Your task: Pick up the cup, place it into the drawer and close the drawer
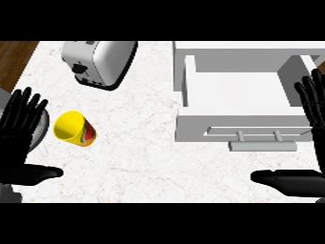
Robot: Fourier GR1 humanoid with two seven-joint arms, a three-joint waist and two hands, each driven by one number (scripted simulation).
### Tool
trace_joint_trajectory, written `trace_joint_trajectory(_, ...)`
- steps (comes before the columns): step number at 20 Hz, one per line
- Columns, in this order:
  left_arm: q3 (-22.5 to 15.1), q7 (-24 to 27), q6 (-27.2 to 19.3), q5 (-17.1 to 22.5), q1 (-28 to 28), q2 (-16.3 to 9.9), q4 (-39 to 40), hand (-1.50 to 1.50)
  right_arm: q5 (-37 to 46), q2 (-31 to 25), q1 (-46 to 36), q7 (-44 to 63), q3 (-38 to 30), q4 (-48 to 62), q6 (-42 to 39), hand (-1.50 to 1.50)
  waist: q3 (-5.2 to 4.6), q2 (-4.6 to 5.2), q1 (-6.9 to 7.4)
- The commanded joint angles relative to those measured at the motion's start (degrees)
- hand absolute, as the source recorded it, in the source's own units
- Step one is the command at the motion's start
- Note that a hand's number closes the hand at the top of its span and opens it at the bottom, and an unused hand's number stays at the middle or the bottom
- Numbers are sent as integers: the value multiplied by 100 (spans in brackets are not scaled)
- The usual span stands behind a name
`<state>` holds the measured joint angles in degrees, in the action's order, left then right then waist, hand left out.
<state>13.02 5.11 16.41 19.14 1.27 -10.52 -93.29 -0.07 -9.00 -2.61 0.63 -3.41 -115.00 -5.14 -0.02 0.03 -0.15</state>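
while both hands spread empty, left hand [14,138], right hand [324,138], cup [75,128] upright, drawer [244,97] open, toaster [99,62] cropped

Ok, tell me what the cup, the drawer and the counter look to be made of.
Cup: likely plastic, glossy yellow with a red-green print on its side. Drawer: flat matte white panels, maybe painted wood or metal; the look cannot settle it. Counter: white with faint veins, like polished marble.

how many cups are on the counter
1: a yellow cup standing upright at the counter's left, just right of the left hand, below the toaster. None shows inside the open drawer.
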Motion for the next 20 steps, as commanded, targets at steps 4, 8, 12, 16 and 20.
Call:
trace_joint_trajectory(4, 452, 725, 250, -294, 14, -381, 1285, -150, 233, 82, 58, -392, 62, 364, -45, -150, 1, 1, 16)
trace_joint_trajectory(8, 301, 1672, 58, -946, 118, -164, 2321, -150, 162, 107, -32, -317, -20, 322, -46, -150, 0, 3, 2)
trace_joint_trajectory(12, 482, 1739, -68, -1108, 1082, -535, 3677, -150, -146, -35, -104, -67, -273, 160, -201, -150, -1, 7, -36)
trace_joint_trajectory(16, 610, 2912, 221, -1325, 1166, -737, 4997, -150, 212, 199, -87, -172, 154, 165, -113, -150, -3, 9, -28)
trace_joint_trajectory(20, 548, 3442, 146, -1422, 1573, -633, 5776, -150, 62, 159, -34, -310, -35, 280, -254, -150, -2, 7, -25)
